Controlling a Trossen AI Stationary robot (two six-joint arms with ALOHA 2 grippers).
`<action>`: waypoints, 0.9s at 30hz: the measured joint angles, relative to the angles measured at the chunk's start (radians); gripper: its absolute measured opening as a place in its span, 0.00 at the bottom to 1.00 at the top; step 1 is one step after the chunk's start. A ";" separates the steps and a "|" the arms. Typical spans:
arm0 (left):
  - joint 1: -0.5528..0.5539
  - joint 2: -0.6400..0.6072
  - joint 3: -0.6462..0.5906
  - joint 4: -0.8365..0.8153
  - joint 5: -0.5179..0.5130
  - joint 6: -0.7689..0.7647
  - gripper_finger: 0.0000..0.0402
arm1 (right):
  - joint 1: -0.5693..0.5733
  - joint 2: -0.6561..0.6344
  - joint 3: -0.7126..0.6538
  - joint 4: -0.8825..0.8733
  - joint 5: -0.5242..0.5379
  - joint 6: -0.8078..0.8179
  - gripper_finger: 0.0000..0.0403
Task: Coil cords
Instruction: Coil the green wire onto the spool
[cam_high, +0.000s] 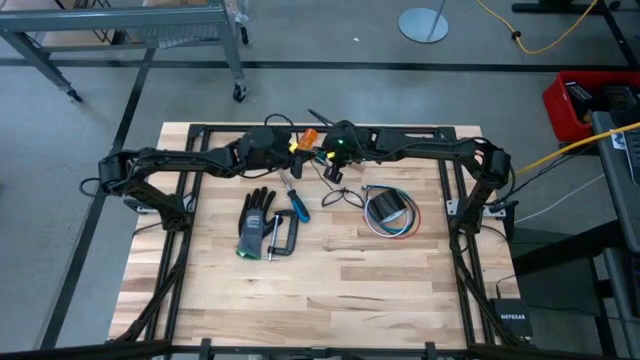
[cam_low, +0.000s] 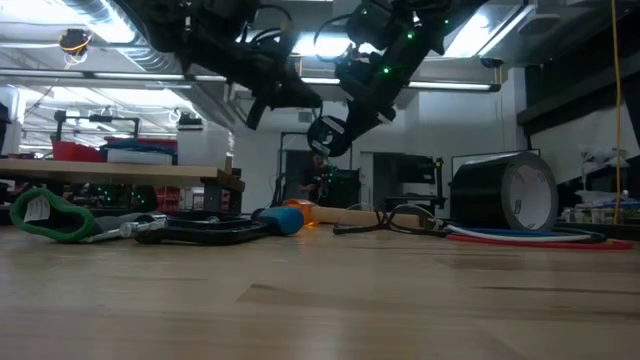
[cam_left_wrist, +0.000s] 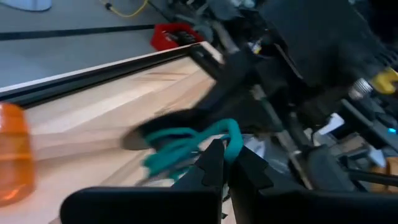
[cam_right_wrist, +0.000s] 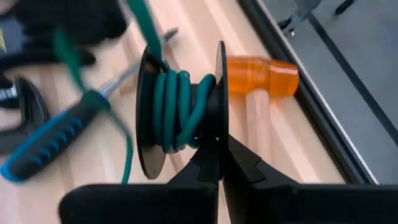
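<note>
A teal-green cord (cam_right_wrist: 177, 106) is wound in a few turns on the core of a small black spool (cam_right_wrist: 148, 118). My right gripper (cam_right_wrist: 221, 155) holds that spool above the table's far middle. One strand (cam_right_wrist: 140, 25) runs off the spool to my left gripper (cam_left_wrist: 225, 163), which is shut on it close beside the right one (cam_high: 335, 160). A thin black cord (cam_high: 343, 197) lies in loose loops on the table. Red, white and blue wires (cam_high: 392, 228) lie curled around a black tape roll (cam_high: 388, 208). My left gripper pinches the teal cord (cam_left_wrist: 233, 134) between its two shut fingers; its turns on the spool are just beyond them, clear of the table. My right gripper pinches the rim of one spool flange (cam_right_wrist: 219, 127) between its two shut fingers, slanting down from the table's right. The spool is lifted clear, its axis lying across the fingers.
An orange-headed mallet (cam_right_wrist: 261, 74) lies by the far edge under the grippers. A blue-handled screwdriver (cam_high: 297, 200), a black glove with a green cuff (cam_high: 257, 222) and a clamp (cam_high: 282, 238) lie left of centre. The near half of the table (cam_high: 330, 300) is bare wood.
</note>
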 joint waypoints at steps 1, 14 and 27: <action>-0.007 0.000 0.000 0.006 0.000 -0.001 0.00 | 0.000 0.000 0.000 0.018 0.000 0.015 0.02; -0.036 -0.001 0.000 0.027 0.001 -0.036 0.00 | 0.000 0.000 -0.001 0.189 0.000 0.166 0.02; -0.046 -0.001 0.000 0.028 -0.003 -0.031 0.00 | 0.000 0.001 -0.001 0.319 0.008 0.246 0.02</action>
